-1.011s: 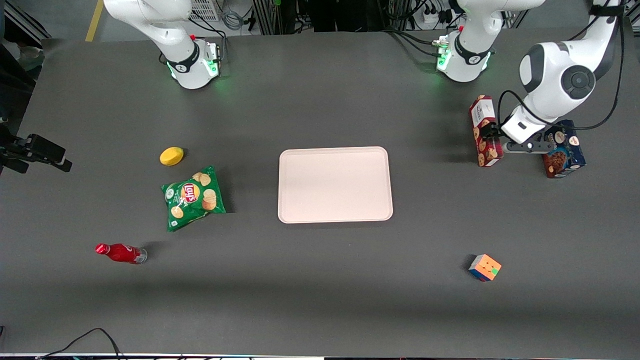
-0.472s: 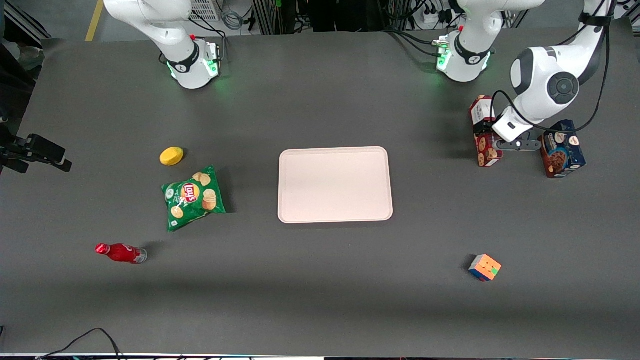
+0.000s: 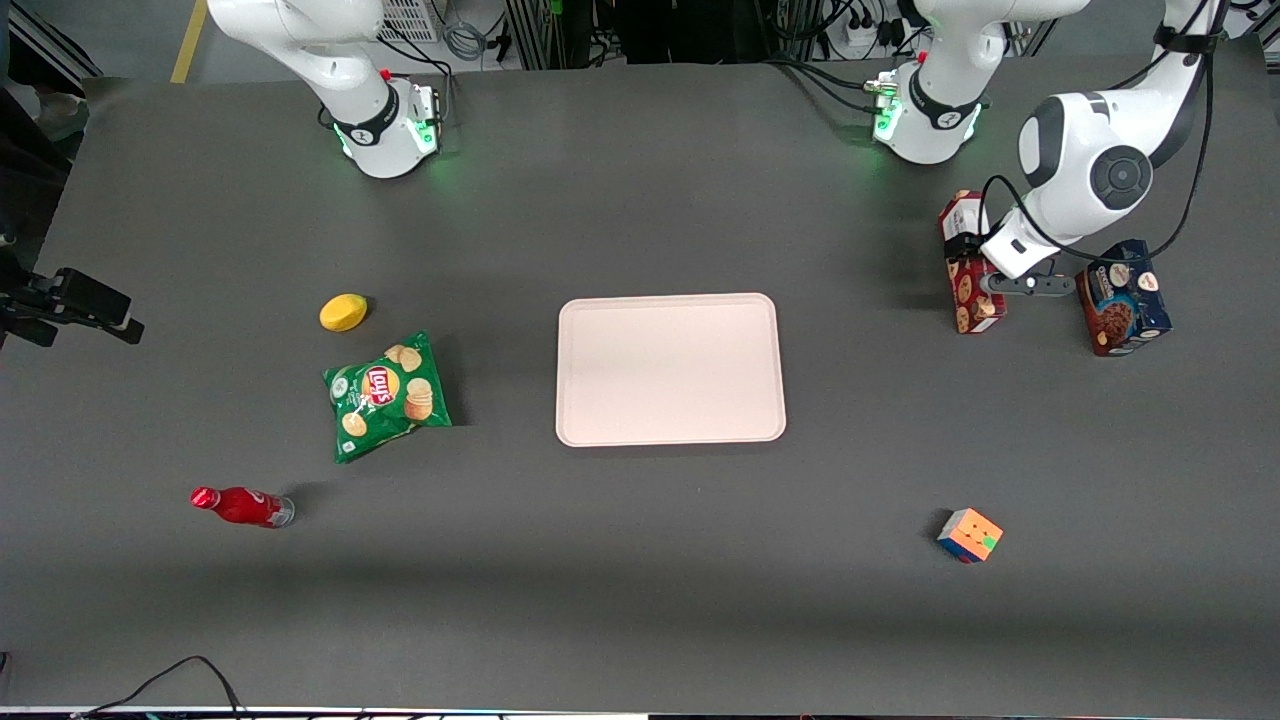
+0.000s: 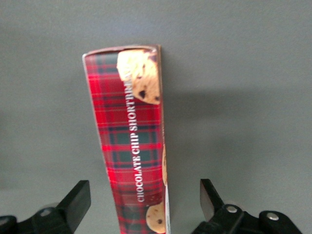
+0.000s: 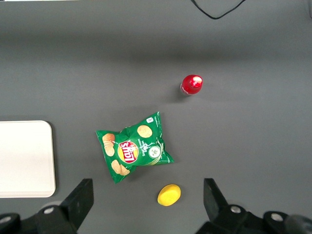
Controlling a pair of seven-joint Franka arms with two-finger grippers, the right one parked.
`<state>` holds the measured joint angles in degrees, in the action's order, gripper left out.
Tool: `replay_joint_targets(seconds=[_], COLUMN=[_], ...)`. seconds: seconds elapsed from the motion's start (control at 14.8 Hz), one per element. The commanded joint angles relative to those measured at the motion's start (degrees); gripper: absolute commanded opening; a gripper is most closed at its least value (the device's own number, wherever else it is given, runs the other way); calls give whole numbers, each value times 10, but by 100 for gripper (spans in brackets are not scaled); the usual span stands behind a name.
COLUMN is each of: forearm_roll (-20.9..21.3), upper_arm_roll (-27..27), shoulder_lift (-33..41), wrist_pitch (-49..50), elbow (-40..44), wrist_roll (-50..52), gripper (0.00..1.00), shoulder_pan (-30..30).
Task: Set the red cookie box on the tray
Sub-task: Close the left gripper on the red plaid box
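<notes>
Nearest to the front camera sits a little colored cube (image 3: 969, 535) on the dark surface (image 3: 640, 560), and toward the parked arm's end stands a red bottle (image 3: 241, 506). A bit farther are a green chip bag (image 3: 386, 396) and a yellow lemon (image 3: 343, 312). In the middle lies the tray (image 3: 670, 369), flat with nothing on it, waiting for the box. Farther again, toward the working arm's end, the red cookie box (image 3: 966, 263) lies on the surface, well apart from the tray. A dark-blue cookie box (image 3: 1122, 297) stands near it, with a gap between them. The tool (image 4: 141, 207) is right at the red cookie box, with its fingers (image 4: 75, 201) spread apart, one on each long side and not touching. I think they stand that way so they can squeeze the narrow box across its thin sides. The box has not been picked up yet, so the task looks like it is only beginning.
</notes>
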<state>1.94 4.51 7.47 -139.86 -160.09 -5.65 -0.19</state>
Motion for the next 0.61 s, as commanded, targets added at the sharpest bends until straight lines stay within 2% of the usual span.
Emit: replay_joint_targets(seconds=[0.0, 0.4, 0.47, 0.54], forearm_roll=[6, 6, 6, 6], upper_arm_roll=[1, 1, 1, 1], shoulder_lift=[-23, -52, -54, -55], wrist_pitch=[-33, -66, -70, -73], elbow=[-17, -17, -17, -19], wrist_roll=[-19, -17, -17, -17], gripper=[100, 100, 98, 90], shoulder_pan=[14, 15, 15, 15])
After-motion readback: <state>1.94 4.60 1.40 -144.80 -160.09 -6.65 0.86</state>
